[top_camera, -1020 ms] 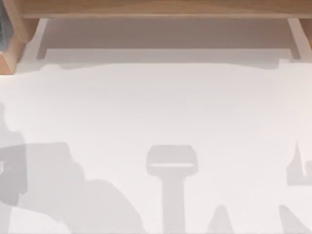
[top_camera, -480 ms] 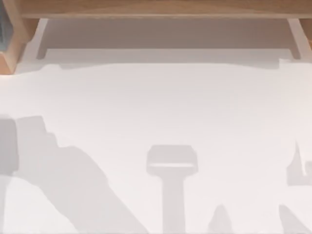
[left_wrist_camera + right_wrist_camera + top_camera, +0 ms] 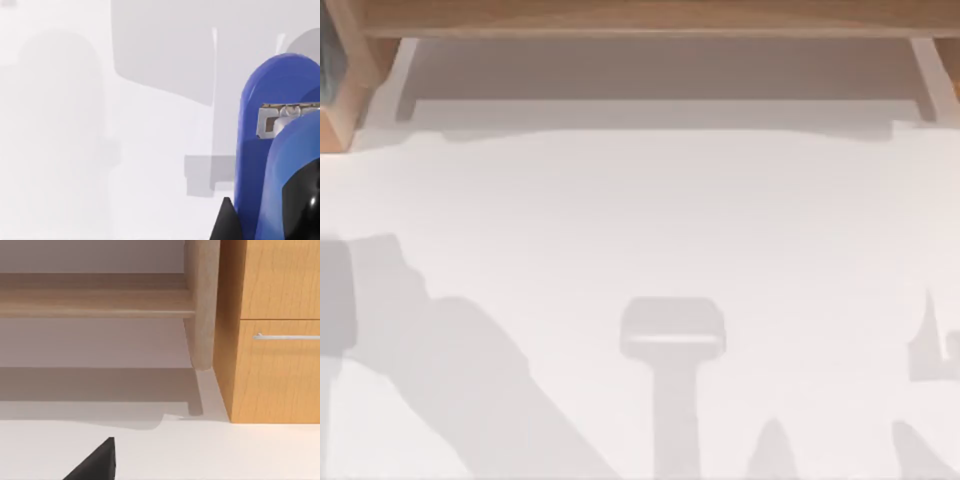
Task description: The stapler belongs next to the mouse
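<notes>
The blue stapler (image 3: 272, 150) is seen close against the left wrist camera, lifted above the white counter (image 3: 640, 220) — presumably carried so it can be set beside the mouse. Whether the left gripper is clamped on it cannot be told. A wooden cabinet (image 3: 275, 340) is faced by the right arm — apparently parked.

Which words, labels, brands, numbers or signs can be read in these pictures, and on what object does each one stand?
None: no readable text in any view.
Stapler, blue, close to the left wrist camera: plain surface, and its metal part carries no marking that can be read.
Wooden cabinet with a drawer handle: no label.
White table and wooden shelf: no writing, only shadows.
</notes>
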Tool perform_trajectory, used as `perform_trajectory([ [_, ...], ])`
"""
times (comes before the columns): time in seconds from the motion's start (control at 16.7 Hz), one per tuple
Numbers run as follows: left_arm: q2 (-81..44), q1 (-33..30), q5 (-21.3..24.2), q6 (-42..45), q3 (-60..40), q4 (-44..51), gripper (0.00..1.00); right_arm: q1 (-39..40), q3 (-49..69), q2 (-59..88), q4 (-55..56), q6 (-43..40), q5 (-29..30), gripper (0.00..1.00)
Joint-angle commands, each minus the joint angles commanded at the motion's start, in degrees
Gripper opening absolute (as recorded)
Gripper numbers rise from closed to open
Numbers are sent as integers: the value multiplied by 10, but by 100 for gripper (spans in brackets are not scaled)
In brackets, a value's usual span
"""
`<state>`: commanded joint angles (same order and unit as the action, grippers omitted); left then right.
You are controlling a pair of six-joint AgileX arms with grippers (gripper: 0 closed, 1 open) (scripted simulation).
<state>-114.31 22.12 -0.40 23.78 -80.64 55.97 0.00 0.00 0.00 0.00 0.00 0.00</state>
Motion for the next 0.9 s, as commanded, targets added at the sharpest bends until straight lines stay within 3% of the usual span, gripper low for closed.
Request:
perform_trajectory([
  [0.54, -11, -3, -16, 4, 11, 26, 0, 0, 0, 0, 0, 0, 0, 100],
  [0.9, 1, -6, -4, 2, 23, -2, 0, 0, 0, 0, 0, 0, 0, 100],
])
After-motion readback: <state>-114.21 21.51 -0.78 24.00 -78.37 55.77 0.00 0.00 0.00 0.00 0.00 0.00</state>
